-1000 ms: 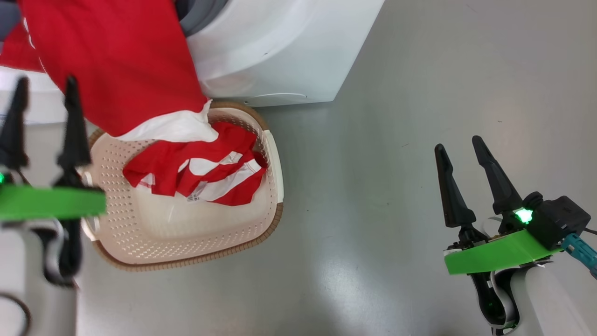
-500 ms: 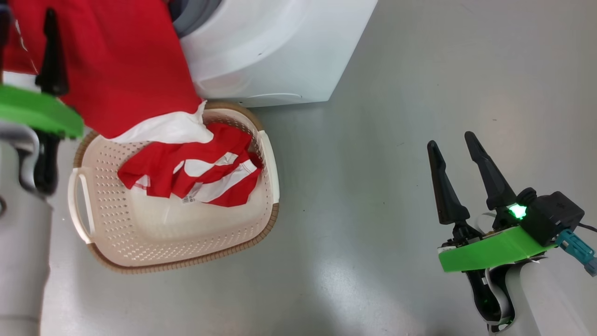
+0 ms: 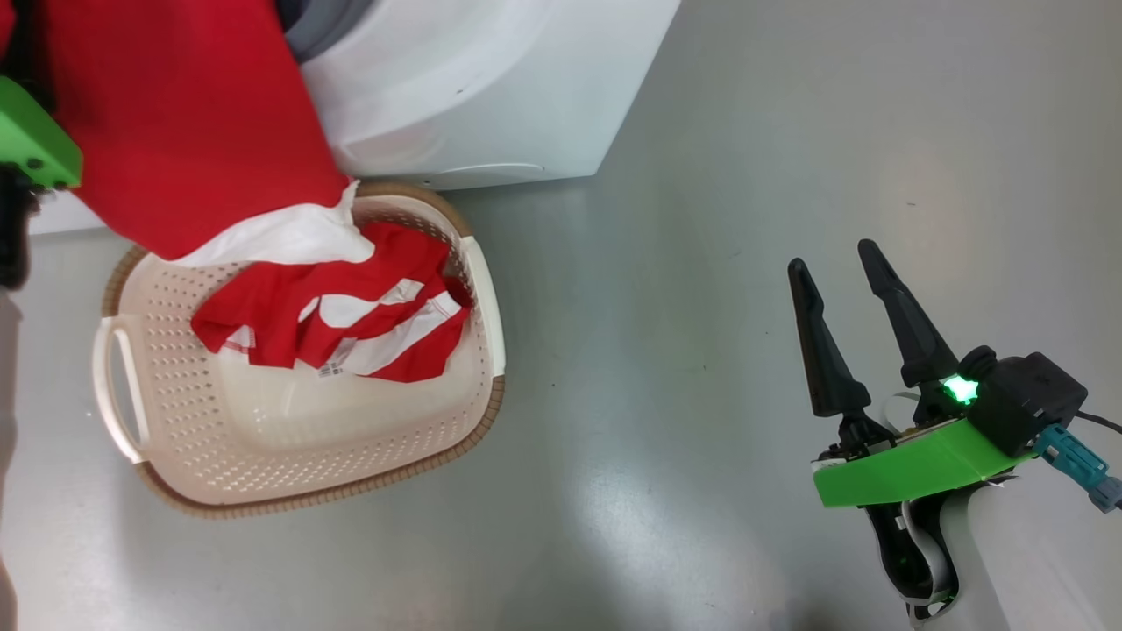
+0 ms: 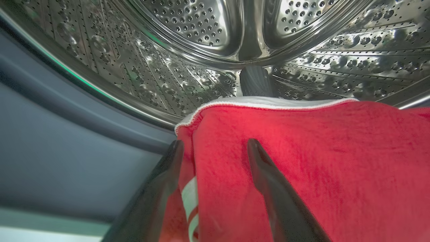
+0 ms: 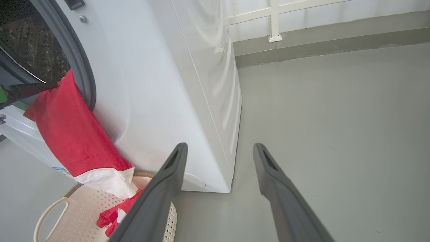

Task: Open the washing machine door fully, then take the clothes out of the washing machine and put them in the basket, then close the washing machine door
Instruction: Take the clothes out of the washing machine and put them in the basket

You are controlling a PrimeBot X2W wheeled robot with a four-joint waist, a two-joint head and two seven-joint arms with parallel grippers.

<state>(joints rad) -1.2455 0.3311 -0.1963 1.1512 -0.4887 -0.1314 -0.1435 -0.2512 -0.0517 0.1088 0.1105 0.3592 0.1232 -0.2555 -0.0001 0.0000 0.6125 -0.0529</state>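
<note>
Left gripper (image 4: 215, 143) stood spread over the red garment (image 4: 302, 161) at the mouth of the drum (image 4: 188, 20).
The red garment hung from the washing machine (image 3: 473, 79) into the basket (image 3: 263, 504); a shallow pinch could slip, leaving it draped there. Right gripper (image 3: 833, 256) hovered, fingers apart.

Drum (image 4: 188, 77) shiny perforated steel; clothes (image 4: 319, 161) soft cloth (slightly fuzzy); basket (image 3: 263, 456) matt plastic.

The right gripper (image 3: 831, 256) sits at the lower right of the head view, its two dark fingers spread wide and pointing up the frame. The left gripper (image 4: 215, 147) rises from the bottom of its wrist view, fingers likewise parted.
</note>
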